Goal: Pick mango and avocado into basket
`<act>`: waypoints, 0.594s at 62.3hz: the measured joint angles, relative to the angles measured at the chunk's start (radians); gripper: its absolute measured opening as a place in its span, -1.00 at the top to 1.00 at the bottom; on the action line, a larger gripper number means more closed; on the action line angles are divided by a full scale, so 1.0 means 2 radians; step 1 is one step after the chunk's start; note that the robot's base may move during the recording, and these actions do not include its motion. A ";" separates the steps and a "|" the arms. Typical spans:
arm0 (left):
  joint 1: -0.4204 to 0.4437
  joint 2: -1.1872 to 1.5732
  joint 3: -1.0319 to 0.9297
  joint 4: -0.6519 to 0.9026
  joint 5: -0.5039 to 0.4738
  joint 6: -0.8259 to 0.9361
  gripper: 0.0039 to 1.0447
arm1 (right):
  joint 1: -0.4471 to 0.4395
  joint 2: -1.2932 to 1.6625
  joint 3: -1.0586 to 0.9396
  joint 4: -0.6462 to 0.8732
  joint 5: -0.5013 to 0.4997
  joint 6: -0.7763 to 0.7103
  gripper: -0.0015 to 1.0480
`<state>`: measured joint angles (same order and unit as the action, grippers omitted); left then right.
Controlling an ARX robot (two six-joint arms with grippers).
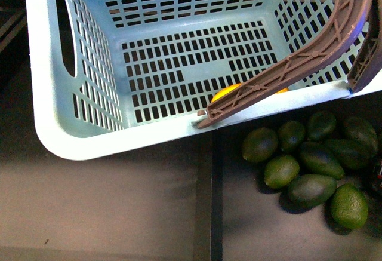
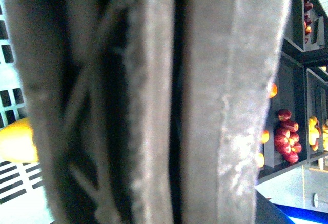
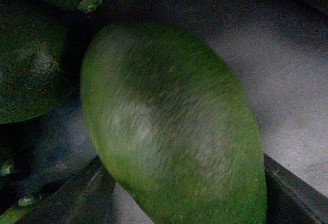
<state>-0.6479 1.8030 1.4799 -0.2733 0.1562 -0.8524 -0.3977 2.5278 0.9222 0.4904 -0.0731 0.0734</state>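
The light teal basket (image 1: 48, 94) fills the upper front view, its brown ribbed handle (image 1: 298, 64) lying across the inside. Part of the yellow-orange mango (image 1: 225, 92) shows on the basket floor behind the handle. In the left wrist view the handle (image 2: 87, 106) fills the frame very close up, my left gripper (image 2: 177, 183) is shut on it, and the mango (image 2: 18, 141) lies beside it. In the right wrist view my right gripper (image 3: 184, 203) is shut on the green avocado (image 3: 174, 126), with dark fingers (image 3: 77, 193) on both sides. The avocado hangs just above the grey bin floor (image 3: 287, 70).
Several loose avocados (image 1: 310, 159) lie in a dark bin just in front of the basket's near rim. A black divider (image 1: 209, 201) separates that bin from a grey surface (image 1: 89, 207). More avocados (image 3: 31, 70) crowd the held one. Bins of red fruit (image 2: 287, 137) stand beyond.
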 joint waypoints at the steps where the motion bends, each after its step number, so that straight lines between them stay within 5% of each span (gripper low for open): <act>1: 0.000 0.000 0.000 0.000 0.000 0.000 0.49 | 0.000 0.000 0.000 0.000 0.001 -0.001 -0.24; 13: 0.000 0.000 0.000 0.000 -0.001 0.000 0.49 | -0.001 0.000 -0.002 0.002 0.003 -0.009 0.03; 37: 0.000 0.000 0.000 0.000 0.001 0.000 0.49 | -0.008 -0.039 -0.032 0.006 -0.019 -0.028 0.06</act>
<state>-0.6479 1.8030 1.4799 -0.2733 0.1574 -0.8524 -0.4141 2.4493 0.8581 0.5018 -0.1112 0.0174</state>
